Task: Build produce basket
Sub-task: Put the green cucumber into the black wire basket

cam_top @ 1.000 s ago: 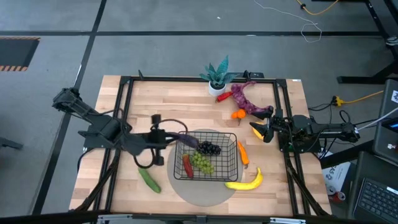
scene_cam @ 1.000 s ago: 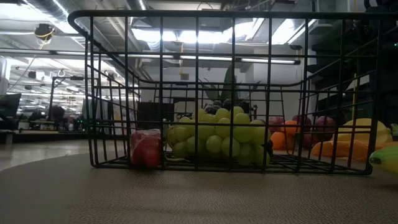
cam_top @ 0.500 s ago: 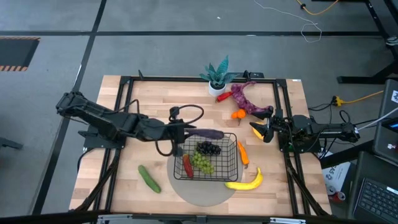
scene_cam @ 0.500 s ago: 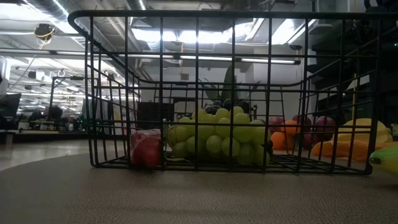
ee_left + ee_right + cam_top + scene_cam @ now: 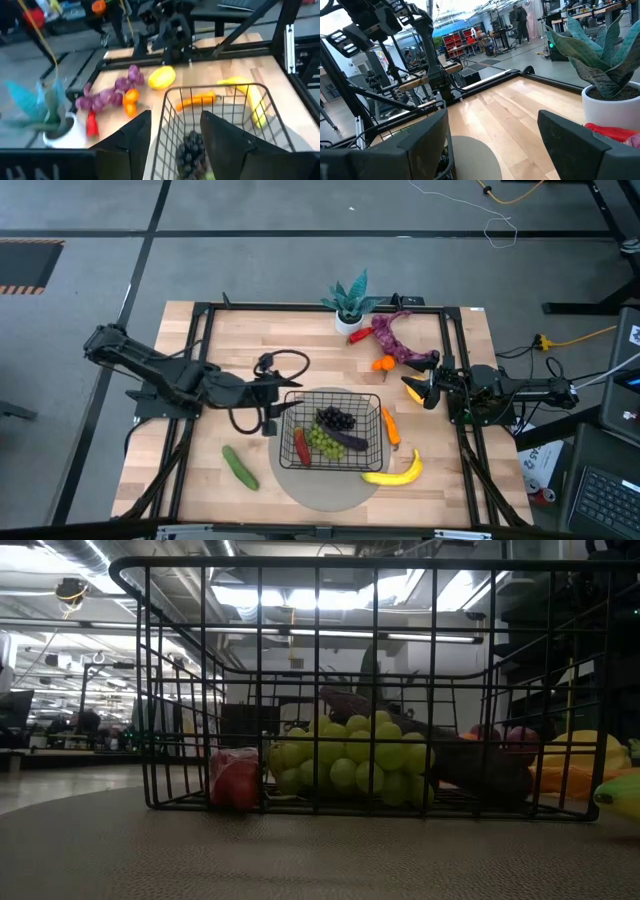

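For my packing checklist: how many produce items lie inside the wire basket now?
4 in the basket: red pepper at its left, green grapes in the middle, dark grapes behind, eggplant to the right. Smaller ones may be hidden underneath.

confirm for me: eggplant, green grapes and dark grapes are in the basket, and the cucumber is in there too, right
Not the cucumber: the high view shows it lying on the table outside the basket, on the left arm's side. The eggplant, green grapes and dark grapes are in the basket.
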Available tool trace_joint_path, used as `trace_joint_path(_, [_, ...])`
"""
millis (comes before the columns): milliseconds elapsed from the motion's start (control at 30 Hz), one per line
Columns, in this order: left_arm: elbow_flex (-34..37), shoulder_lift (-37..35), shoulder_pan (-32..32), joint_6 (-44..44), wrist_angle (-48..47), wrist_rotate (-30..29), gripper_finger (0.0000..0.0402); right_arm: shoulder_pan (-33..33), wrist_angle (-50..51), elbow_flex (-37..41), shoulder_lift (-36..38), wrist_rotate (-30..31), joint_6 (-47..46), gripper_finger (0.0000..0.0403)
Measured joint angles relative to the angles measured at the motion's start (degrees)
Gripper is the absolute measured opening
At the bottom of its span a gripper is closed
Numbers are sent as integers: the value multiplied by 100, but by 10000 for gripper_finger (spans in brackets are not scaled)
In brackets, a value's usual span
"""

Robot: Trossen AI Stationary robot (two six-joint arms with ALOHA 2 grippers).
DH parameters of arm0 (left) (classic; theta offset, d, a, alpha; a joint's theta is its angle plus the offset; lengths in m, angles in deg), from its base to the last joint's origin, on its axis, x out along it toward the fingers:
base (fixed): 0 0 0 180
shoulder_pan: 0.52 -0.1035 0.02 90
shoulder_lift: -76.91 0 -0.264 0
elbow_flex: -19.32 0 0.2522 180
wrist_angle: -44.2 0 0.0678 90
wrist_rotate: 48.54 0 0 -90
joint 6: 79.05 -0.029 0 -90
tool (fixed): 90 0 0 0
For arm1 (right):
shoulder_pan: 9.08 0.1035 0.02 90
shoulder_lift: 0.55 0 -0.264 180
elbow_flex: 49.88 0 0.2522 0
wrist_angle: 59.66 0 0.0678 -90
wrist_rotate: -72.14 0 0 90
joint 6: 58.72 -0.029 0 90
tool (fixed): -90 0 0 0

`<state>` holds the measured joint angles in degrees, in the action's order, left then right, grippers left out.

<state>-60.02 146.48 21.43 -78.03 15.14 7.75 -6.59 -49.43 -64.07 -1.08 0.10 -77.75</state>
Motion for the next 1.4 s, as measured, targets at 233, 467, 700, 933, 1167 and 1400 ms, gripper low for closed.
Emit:
trace_joint_path(233, [-4,-543,393,2337,-2592,168,165,0,2,0,0,1,0,310])
trace_joint_path(467, [217,-526,1000,5067,-4477,1890,165,-1,0,0,0,2,0,310])
trace_joint_path(700, [1134,40,1667,5443,-3661,3209,164,0,0,0,0,2,0,310])
trace_joint_path(933, [1219,1006,2097,4316,-2303,3141,164,1,0,0,0,2,-22,310])
trace_joint_path(1167, [1204,1921,2254,3355,-2321,3372,164,2,0,0,0,2,-319,310])
trace_joint_path(1400, [1168,2279,2320,2617,-2318,3041,164,2,0,0,0,2,-494,310])
